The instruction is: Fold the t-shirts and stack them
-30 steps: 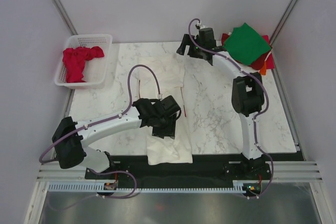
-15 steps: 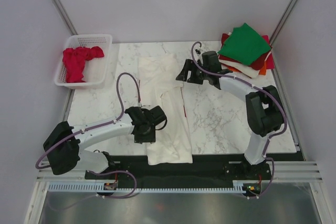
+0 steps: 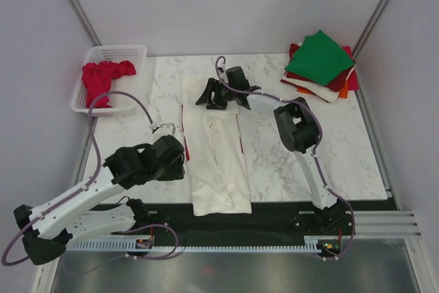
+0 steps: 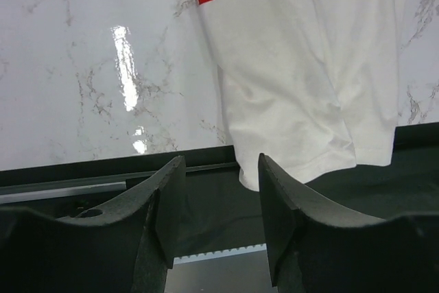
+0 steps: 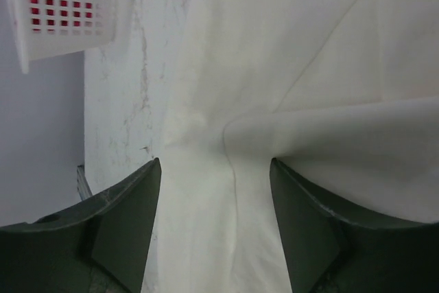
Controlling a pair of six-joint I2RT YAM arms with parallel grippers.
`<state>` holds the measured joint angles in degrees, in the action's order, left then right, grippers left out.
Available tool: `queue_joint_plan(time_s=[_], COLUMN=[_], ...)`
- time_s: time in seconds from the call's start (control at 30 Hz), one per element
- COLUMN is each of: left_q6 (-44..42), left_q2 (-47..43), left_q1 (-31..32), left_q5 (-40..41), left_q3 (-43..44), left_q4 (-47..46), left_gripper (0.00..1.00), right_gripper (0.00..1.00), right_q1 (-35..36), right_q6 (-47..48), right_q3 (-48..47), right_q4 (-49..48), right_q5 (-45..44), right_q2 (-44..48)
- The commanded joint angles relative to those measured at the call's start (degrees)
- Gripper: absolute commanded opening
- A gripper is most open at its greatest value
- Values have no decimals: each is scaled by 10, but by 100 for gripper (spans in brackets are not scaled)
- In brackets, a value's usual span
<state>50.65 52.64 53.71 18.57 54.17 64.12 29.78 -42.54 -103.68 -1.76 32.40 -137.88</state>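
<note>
Top external: released right hand (image 5: 214, 169) over cream-white t-shirt (image 3: 219, 162), released left hand (image 4: 216, 169) beside.

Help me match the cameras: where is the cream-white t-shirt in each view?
Top external: the cream-white t-shirt, a long strip down the middle of the marble table.
Left wrist: upper right, hem over the table's near edge.
Right wrist: fills most of the frame.
Shared landmark: the marble table beside it.

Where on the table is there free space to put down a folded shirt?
The widest bare marble is right of the cream shirt, nearer than the stack; the right arm crosses above it. Left of the shirt only a narrow strip is bare, crowded by the left claw and the basket.
</note>
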Motion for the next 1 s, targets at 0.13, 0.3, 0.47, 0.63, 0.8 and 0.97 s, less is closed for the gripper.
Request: queue_joint_plan(time_s=[0.13,0.3,0.47,0.63,0.8,0.97], left_q6=[-21,-11,-5,-8,-15,10], left_q2=[-100,-132,-124,-93,-54,-35], left_q1=[-1,0,0,0,0,-1], left_q5=[65,73,70,70,74,104], left_q3=[14,4,-3,-6,-7,0], left_q4=[47,36,36,26,17,-4], left_gripper=[55,55,55,55,53,54], right_gripper=[80,82,85,86,96,98], right_q1=[0,-32,-67,-83,-84,-75], right_q6=[33,22,24,40,49,34], right_q3=[-182,-318,-388,-386,-359,-315], right_q4=[124,157,164,106,-39,-111], right_q5=[-113,-169,-194,-187,-84,-5], right_q2=[-127,-218,-260,-252,-209,-89])
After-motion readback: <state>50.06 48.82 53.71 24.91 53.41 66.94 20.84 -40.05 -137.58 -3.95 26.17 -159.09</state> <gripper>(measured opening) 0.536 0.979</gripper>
